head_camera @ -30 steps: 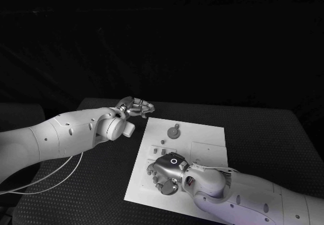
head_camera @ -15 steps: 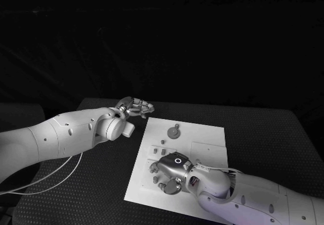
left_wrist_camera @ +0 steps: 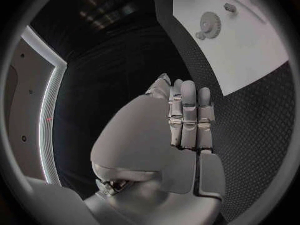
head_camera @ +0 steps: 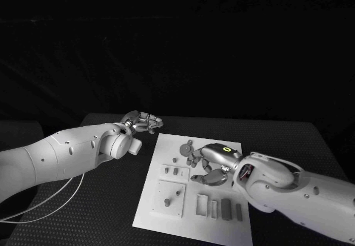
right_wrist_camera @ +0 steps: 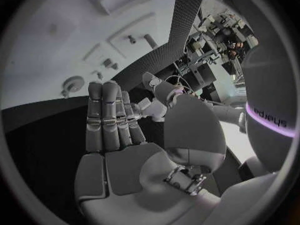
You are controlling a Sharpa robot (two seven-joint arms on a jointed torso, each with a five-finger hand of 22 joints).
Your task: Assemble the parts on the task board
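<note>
Several parts [head_camera: 219, 207] small and indistinct, right robot hand [head_camera: 209, 163] covering task board [head_camera: 167, 215] middle

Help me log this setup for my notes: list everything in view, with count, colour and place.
table: one, black, under everything.
task board: one, white, mid-table.
gear: one, grey, on the board's far end.
small parts: several, grey, on the board's left side; exact count unclear.
long blocks: a few, grey, side by side near the board's near edge.
left hand: silver, off the board's far left corner, holding nothing visible.
right hand: silver, over the board's middle, fingers partly curled.
</note>
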